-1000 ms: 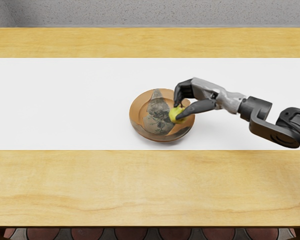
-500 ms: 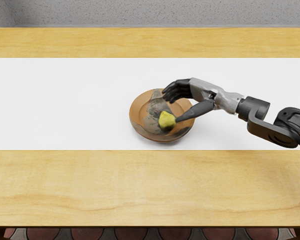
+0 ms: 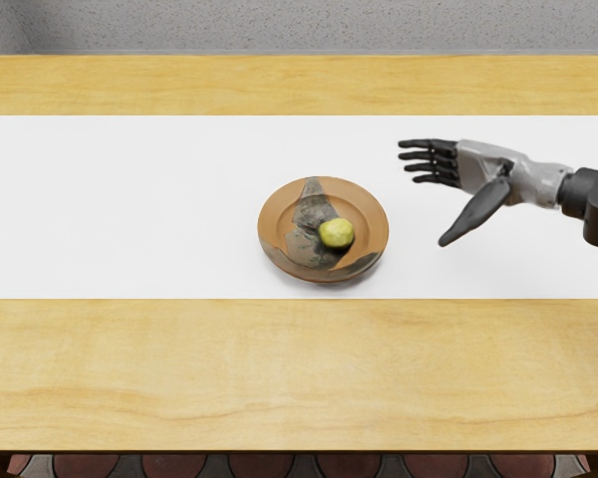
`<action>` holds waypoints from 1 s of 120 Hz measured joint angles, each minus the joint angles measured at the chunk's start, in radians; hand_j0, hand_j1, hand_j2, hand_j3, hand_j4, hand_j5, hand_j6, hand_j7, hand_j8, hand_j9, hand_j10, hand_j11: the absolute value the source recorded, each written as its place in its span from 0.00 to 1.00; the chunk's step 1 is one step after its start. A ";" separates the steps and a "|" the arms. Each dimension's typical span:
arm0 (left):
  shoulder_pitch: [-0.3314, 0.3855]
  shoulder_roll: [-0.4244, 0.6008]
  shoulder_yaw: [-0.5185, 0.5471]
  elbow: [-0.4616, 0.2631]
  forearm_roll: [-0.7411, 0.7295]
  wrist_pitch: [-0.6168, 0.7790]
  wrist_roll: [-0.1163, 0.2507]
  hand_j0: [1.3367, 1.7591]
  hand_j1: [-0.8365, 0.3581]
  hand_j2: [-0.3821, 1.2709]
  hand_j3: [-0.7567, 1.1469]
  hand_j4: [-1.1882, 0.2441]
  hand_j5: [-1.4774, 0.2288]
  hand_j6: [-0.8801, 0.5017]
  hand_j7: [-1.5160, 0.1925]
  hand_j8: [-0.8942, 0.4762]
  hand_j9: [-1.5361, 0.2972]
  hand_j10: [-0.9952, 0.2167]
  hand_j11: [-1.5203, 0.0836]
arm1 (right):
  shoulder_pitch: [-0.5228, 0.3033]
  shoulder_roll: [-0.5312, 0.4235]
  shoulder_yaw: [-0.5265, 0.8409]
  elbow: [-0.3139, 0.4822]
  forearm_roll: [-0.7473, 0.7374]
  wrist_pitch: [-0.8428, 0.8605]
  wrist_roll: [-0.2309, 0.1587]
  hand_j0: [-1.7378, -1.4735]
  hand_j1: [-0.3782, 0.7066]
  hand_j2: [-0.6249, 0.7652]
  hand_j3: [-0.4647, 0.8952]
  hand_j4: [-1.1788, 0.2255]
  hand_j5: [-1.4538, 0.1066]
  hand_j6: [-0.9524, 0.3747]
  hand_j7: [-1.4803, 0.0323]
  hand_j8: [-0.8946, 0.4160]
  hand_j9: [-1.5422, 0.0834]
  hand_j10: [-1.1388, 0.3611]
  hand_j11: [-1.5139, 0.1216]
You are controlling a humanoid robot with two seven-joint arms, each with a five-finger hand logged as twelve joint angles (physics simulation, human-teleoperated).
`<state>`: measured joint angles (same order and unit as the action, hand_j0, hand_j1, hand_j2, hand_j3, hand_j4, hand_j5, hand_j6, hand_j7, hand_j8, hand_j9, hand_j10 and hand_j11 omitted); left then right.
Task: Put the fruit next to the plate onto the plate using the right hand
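**Table, near wooden band** [image 3: 299, 368]: honey-coloured boards on the viewer's side of the plate. A sliver of dark reddish floor tile shows under its edge.

**White strip** [image 3: 130, 209]: pale matte band running the full width of the table. The plate stands on it, about midway along.

**Plate** [image 3: 371, 215]: round, shallow and brown-glazed, with a grey mottled pattern across its middle and on its near right rim. It sits flat.

**Fruit** [image 3: 336, 233]: small, roundish, yellow-green.
- Place: it lies inside the plate, a little right of the plate's centre, touched by nothing but the dish. On this showing the placing looks done.
- Handling (judged): light, firm and smooth-skinned. It is likely to roll on the glaze and could bruise, but is not fragile.
- Hold, if it must be taken up again: from above across its widest part, thumb set against two fingers.

**Right hand** [image 3: 468, 169]: right of the plate and slightly beyond it, well apart from both rim and fruit.
- The fingers [image 3: 419, 159] are straight and spread, pointing towards the space past the plate's far right rim.
- The thumb [image 3: 470, 211] hangs down, apart from them.
- It holds nothing. The forearm leaves by the right edge of the view.

**Obstacles:** nothing stands between the hand and the plate. The plate's raised rim is the only thing a reach would have to clear.

**Left hand:** not in view.

**Far wooden band** [image 3: 299, 85]: the same boards, beyond the plate.

**Grey speckled surface** [image 3: 299, 25]: farthest back, behind the table edge
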<state>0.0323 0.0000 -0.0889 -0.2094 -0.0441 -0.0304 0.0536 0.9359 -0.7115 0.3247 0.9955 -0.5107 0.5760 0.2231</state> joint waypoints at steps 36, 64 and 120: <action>0.011 0.000 0.008 -0.001 0.002 -0.001 0.003 0.76 0.99 0.23 0.40 0.83 0.87 0.64 0.89 0.65 0.84 0.82 0.95 | -0.004 -0.092 0.009 -0.006 0.021 0.033 -0.011 0.30 0.07 0.45 0.34 0.81 0.90 0.69 0.95 0.65 0.92 0.73 0.89; 0.011 0.000 0.007 -0.001 0.003 0.000 0.003 0.76 0.99 0.23 0.40 0.83 0.87 0.64 0.89 0.65 0.84 0.82 0.95 | -0.004 -0.094 0.009 -0.009 0.023 0.034 -0.011 0.30 0.05 0.45 0.34 0.82 0.91 0.70 0.96 0.66 0.93 0.74 0.90; 0.011 0.000 0.007 -0.001 0.003 0.000 0.003 0.76 0.99 0.23 0.40 0.83 0.87 0.64 0.89 0.65 0.84 0.82 0.95 | -0.004 -0.094 0.009 -0.009 0.023 0.035 -0.011 0.30 0.05 0.45 0.34 0.82 0.91 0.70 0.96 0.66 0.93 0.74 0.91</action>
<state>0.0430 0.0000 -0.0816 -0.2102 -0.0413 -0.0307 0.0567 0.9318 -0.8054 0.3339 0.9863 -0.4877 0.6107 0.2117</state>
